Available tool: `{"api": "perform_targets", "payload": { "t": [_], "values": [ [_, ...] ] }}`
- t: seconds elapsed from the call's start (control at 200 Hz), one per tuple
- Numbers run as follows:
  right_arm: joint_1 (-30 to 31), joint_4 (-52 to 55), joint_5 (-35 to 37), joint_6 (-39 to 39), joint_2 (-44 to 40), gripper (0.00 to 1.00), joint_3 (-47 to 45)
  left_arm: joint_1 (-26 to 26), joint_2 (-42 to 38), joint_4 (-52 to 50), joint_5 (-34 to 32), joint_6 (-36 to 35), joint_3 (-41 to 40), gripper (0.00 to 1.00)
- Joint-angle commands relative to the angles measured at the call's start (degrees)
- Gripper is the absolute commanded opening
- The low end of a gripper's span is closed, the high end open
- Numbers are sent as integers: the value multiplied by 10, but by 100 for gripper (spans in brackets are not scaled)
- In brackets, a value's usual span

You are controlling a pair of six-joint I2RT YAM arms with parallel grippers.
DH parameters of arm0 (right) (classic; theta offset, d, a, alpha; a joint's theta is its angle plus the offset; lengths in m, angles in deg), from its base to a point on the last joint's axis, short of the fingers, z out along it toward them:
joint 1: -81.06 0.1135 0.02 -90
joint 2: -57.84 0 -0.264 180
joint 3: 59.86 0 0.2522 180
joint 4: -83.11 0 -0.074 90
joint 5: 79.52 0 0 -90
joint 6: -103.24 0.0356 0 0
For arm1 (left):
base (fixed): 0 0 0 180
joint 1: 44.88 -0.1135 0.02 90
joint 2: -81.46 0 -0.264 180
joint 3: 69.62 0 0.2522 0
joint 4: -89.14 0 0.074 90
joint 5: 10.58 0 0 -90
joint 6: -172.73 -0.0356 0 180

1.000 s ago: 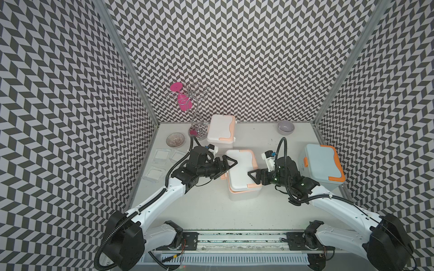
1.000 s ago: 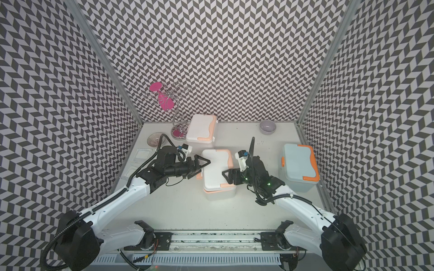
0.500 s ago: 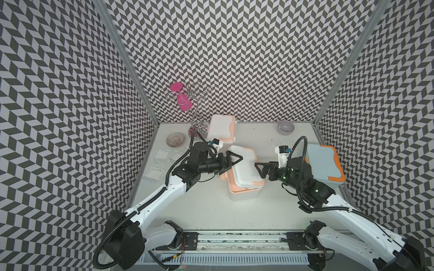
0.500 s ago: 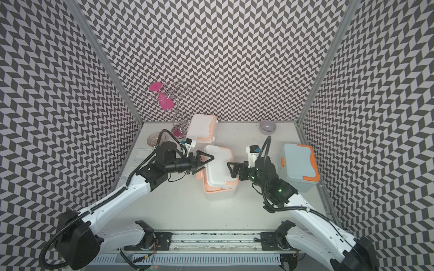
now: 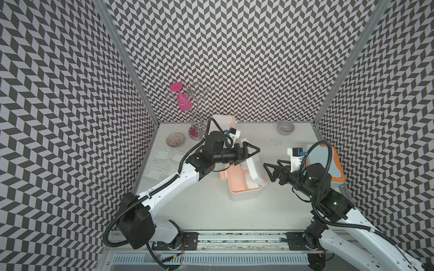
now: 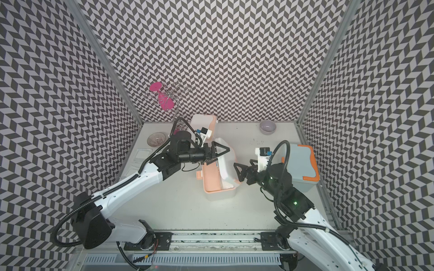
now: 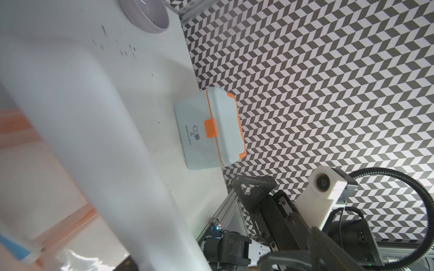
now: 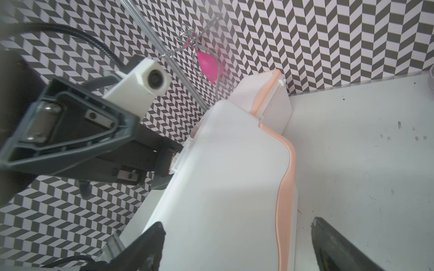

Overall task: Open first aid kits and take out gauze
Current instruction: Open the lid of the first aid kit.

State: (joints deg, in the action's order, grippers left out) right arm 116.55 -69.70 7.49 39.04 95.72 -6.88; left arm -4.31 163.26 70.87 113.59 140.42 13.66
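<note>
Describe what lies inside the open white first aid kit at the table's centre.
A peach divided tray shows inside the kit, with something pale at its near end. The raised lid and the left end effector cover the far part, so what lies there cannot be seen.

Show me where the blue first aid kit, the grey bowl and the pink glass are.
blue first aid kit [image 6: 303,164]: in a top view, middle of its closed lid.
grey bowl [image 5: 285,127]: in a top view, its inner floor.
pink glass [image 5: 184,103]: in a top view, its upside-down cup.
</note>
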Motion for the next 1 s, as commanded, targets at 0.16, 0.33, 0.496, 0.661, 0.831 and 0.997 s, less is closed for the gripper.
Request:
{"api": "perform_targets", "payload": {
  "t": [0.16, 0.33, 0.496, 0.661, 0.831, 0.997],
  "values": [
    [2, 24, -2, -13, -28, 94, 9, 32, 78, -10, -19, -21, 91, 93],
    [2, 35, -7, -18, -25, 93, 8, 52, 122, -14, -20, -23, 128, 92],
    [2, 45, -17, -22, -13, 90, 10, 71, 156, -25, -23, -30, 165, 92],
    [2, 57, -8, -21, -8, 84, 15, 73, 151, -42, -56, -47, 161, 92],
    [2, 53, 2, -10, -12, 59, 16, 67, 116, -58, -95, -64, 130, 93],
    [2, 48, -5, 5, -12, 52, 18, 55, 63, -50, -129, -62, 58, 93]
  ]
}}
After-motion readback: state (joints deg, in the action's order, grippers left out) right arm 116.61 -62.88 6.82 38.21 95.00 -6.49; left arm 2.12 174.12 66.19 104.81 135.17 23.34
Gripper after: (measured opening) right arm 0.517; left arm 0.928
